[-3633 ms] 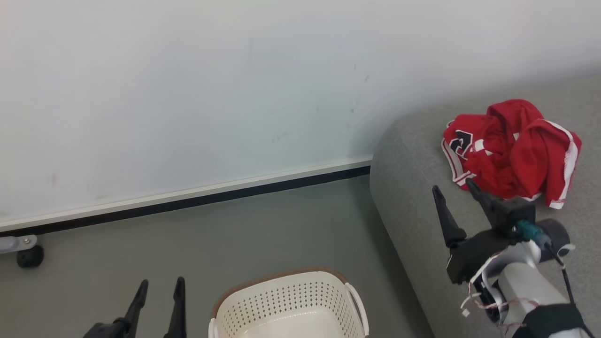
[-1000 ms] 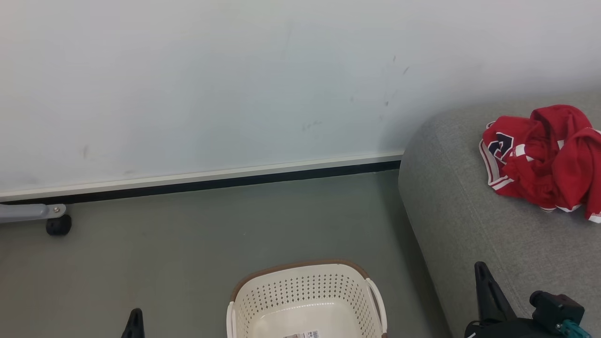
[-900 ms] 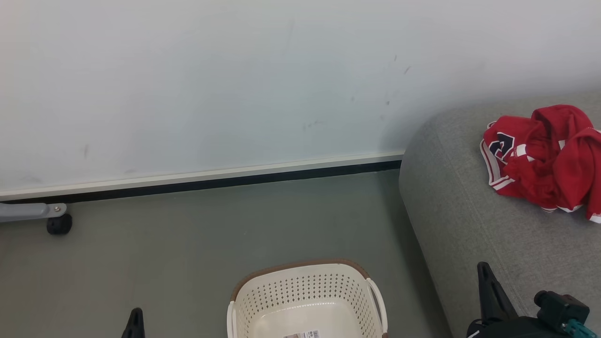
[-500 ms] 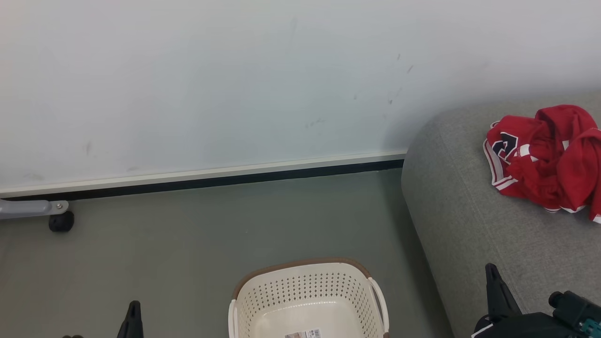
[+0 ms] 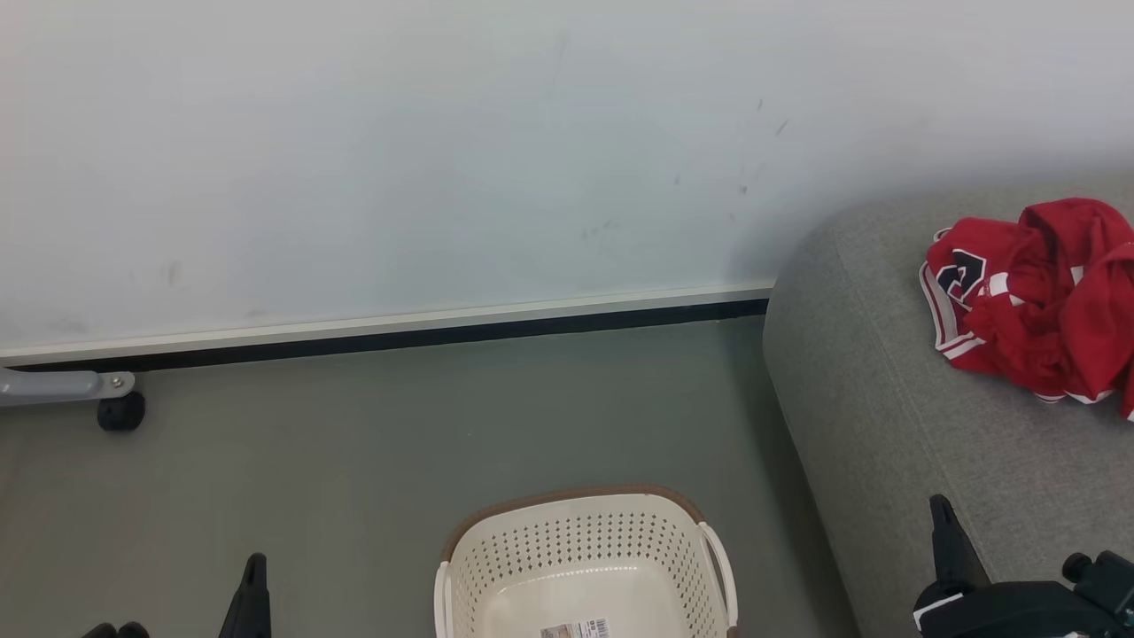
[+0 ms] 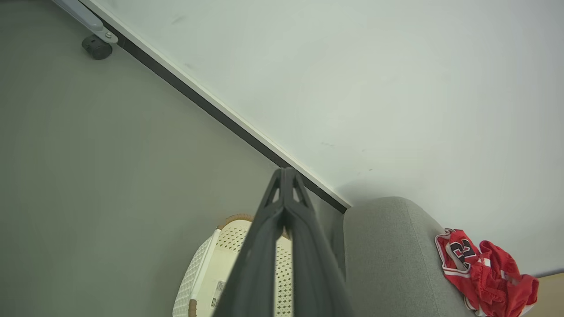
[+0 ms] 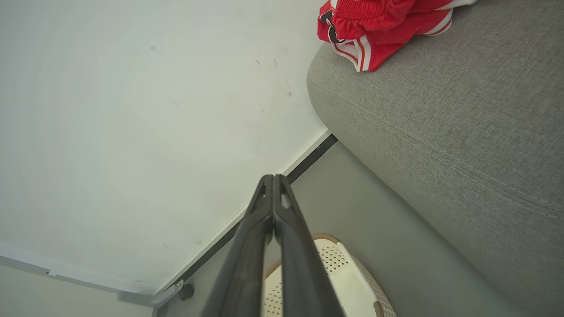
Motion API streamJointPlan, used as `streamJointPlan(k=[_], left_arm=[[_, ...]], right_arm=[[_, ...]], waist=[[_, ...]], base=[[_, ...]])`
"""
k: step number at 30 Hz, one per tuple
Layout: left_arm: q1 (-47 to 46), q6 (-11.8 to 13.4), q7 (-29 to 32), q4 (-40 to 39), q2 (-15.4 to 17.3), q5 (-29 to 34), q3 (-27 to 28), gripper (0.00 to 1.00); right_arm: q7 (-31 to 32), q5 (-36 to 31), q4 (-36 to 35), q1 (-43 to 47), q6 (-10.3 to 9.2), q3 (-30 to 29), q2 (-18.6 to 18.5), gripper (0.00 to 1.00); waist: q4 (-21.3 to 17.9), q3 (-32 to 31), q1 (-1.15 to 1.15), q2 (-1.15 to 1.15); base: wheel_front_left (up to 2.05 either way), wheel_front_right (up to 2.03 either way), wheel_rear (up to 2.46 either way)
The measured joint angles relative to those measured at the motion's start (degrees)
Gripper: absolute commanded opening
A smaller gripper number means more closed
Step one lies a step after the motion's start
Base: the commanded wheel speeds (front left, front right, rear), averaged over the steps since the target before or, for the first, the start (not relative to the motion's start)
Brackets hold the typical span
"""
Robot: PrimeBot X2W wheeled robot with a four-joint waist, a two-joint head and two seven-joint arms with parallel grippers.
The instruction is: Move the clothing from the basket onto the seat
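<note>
Head view: the clothing lies heaped on the seat at three o'clock, well apart from the basket at six. Left wrist view: the left gripper has its fingers pressed together, gripping nothing. Right wrist view: the right gripper is likewise closed tip to tip, bare.

Red clothing crumpled on grey seat; cream basket on floor.

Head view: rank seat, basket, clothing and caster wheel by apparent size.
1. seat
2-3. basket and clothing: these look about alike and both are cut off by the frame edge, so not ranked
4. caster wheel
</note>
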Motion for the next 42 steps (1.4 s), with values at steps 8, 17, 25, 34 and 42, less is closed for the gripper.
streamJointPlan(k=[8, 17, 25, 34, 42], left_arm=[[-1.2, -1.0, 1.7, 0.6, -0.5, -6.0, 1.3, 0.0], [-2.7, -2.3, 3.6, 1.4, -1.5, -12.3, 2.4, 0.0], [-4.0, -3.6, 5.4, 2.1, -2.2, -18.0, 3.7, 0.0], [-5.2, -5.0, 7.1, 3.1, -3.1, -24.3, 5.1, 0.0], [-6.4, -6.1, 8.8, 3.7, -3.7, -30.1, 6.0, 0.0]], right_arm=[[1.5, 6.2, 0.4, -0.3, 1.26, -2.0, 0.5, 0.0], [3.5, 13.0, 1.3, -1.2, 2.46, -4.3, 1.3, 0.0], [5.1, 19.8, 1.8, -1.3, 3.79, -6.5, 2.1, 0.0], [7.1, 26.5, 2.2, -2.3, 5.05, -8.8, 2.8, 0.0], [8.6, 32.6, 3.1, -2.4, 6.32, -10.8, 3.4, 0.0]], waist=[[0.3, 0.2, 0.0, 0.0], [0.6, 0.4, 0.0, 0.0], [0.9, 0.6, 0.0, 0.0], [1.2, 0.7, 0.0, 0.0], [1.5, 0.9, -0.01, 0.0]], base=[[0.0, 0.0, 0.0], [0.0, 0.0, 0.0], [0.0, 0.0, 0.0], [0.0, 0.0, 0.0], [0.0, 0.0, 0.0]])
